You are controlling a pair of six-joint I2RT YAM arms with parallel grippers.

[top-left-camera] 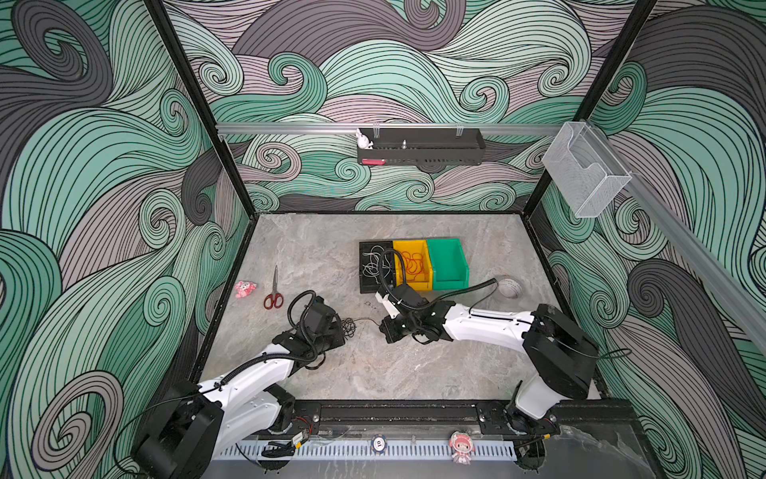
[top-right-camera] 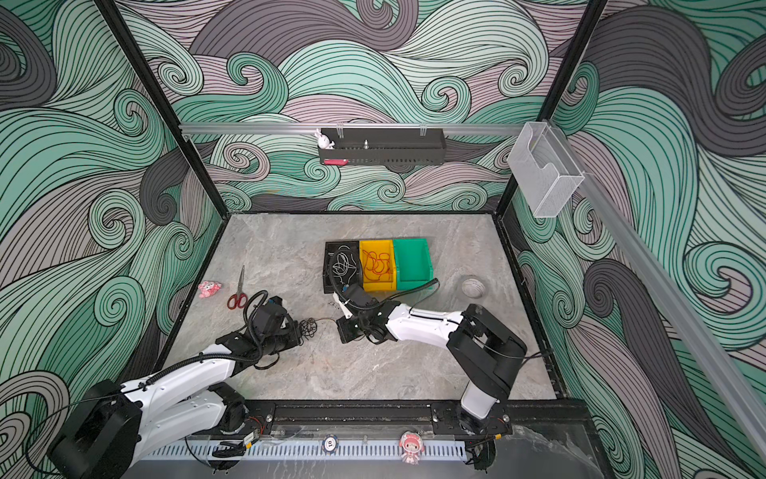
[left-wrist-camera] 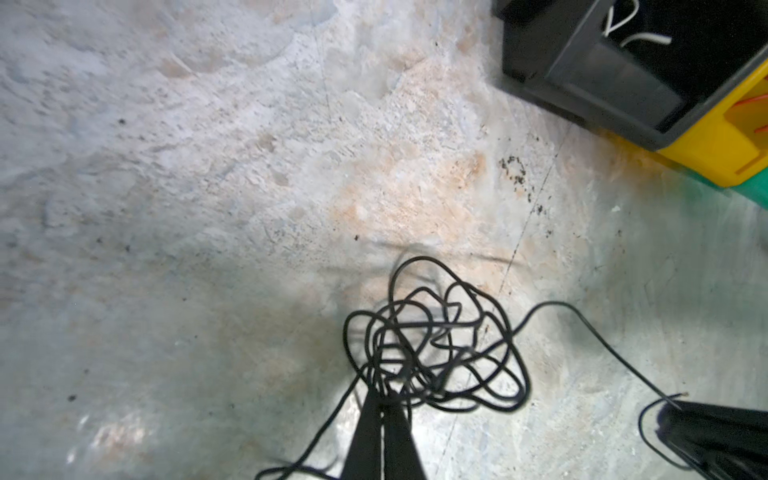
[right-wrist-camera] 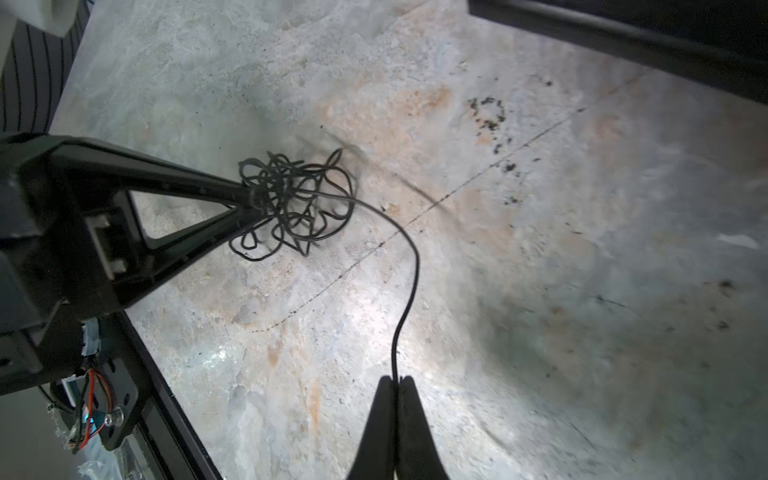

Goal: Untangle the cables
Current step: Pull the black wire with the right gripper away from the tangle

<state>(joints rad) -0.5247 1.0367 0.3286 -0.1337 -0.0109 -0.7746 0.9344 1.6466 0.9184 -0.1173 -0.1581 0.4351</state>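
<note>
A tangled black cable (top-left-camera: 349, 327) (top-right-camera: 309, 327) lies on the stone table between my two grippers. My left gripper (left-wrist-camera: 384, 399) (top-left-camera: 342, 331) is shut on the near edge of the knot (left-wrist-camera: 436, 345). A single strand (right-wrist-camera: 409, 266) runs out of the knot (right-wrist-camera: 295, 199) to my right gripper (right-wrist-camera: 397, 379) (top-left-camera: 383, 325), which is shut on it near its end. White cables (top-left-camera: 375, 265) lie in a black bin (top-left-camera: 364, 286). Red cables (top-left-camera: 414, 265) lie in a yellow bin (top-left-camera: 414, 285).
A green bin (top-left-camera: 447, 263) stands right of the yellow one. Red-handled scissors (top-left-camera: 274, 290) and a pink toy (top-left-camera: 244, 289) lie at the left. A white round object (top-left-camera: 509, 287) sits right of the bins. The right arm's hose (top-left-camera: 391, 269) arches over the black bin.
</note>
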